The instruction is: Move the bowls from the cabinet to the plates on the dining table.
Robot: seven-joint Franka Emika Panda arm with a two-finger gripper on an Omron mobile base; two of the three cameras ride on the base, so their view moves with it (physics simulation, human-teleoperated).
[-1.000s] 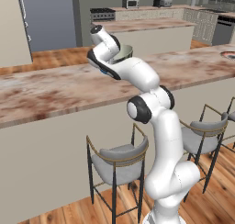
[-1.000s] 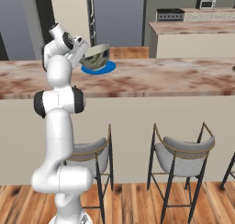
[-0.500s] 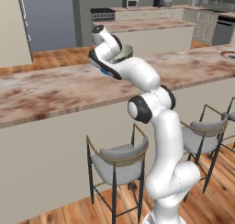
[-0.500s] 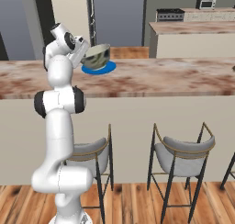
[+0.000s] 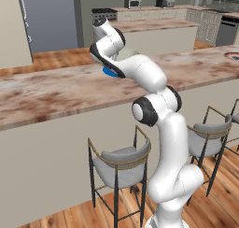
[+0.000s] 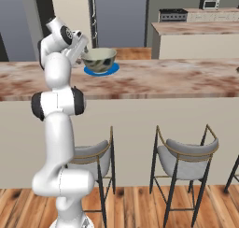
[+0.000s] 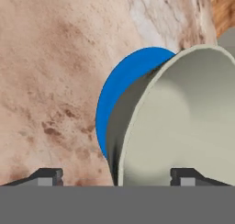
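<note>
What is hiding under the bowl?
A blue plate sits under the bowl, on the marble dining table. Just its edge peeks out; the bowl covers its middle.

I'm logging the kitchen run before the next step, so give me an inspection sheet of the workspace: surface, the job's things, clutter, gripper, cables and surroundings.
Surface: dining table, brown-beige veined marble top, cream sides.
Job's things: one bowl sits upright on the blue plate; a second plate with a reddish rim lies at the table's far right end, nothing on it.
Clutter: nothing seen on the table besides these.
Gripper: gripper open, one fingertip on each side of the bowl's rim, neither pressing it.
Cables: nothing seen.
Surroundings: grey bar stools under the table, a marble-topped island behind, a microwave on the back counter, wood floor.
</note>
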